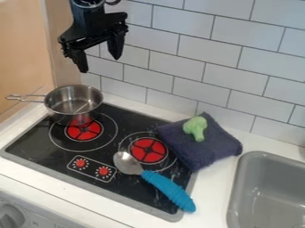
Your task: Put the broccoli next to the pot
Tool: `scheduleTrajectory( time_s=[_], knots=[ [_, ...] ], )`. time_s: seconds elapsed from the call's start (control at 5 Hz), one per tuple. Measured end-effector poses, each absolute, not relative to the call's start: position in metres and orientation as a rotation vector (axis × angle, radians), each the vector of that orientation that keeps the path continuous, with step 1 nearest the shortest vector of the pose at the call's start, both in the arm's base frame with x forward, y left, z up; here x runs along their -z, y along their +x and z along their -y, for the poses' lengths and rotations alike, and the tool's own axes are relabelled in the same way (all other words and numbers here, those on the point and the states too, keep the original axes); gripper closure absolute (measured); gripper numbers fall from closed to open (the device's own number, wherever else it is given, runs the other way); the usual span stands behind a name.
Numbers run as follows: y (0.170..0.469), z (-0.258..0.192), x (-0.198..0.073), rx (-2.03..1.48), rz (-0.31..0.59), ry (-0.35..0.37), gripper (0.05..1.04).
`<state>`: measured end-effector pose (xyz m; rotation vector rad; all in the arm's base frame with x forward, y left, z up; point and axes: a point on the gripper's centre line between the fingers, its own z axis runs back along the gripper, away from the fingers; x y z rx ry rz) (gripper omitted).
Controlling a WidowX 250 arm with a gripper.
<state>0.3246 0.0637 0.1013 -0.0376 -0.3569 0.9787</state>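
Note:
High at the upper left, my black gripper (100, 62) hangs open above the metal pot, its two fingers spread apart with nothing between them. The pot (72, 101) stands at the back left of the black stove, partly over the rear left burner, its handle pointing left. Green toy broccoli (195, 128) lies on a folded dark purple cloth (205, 144), right of the stove's back corner and well away from the pot.
A spoon with a blue handle (168, 190) lies across the front right of the stove (35, 141). The grey sink (271, 191) is at the lower right. A white tiled wall (182, 26) rises behind the counter.

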Motion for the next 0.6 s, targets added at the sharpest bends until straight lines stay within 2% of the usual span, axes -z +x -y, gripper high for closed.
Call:
scheduleTrajectory(
  time_s=[0.4,0.6],
  knots=[
    [0.313,-0.052,-0.074,-0.942,0.266,0.008,0.085],
    [0.320,-0.033,-0.073,-0.864,0.276,-0.021,0.085]
  ],
)
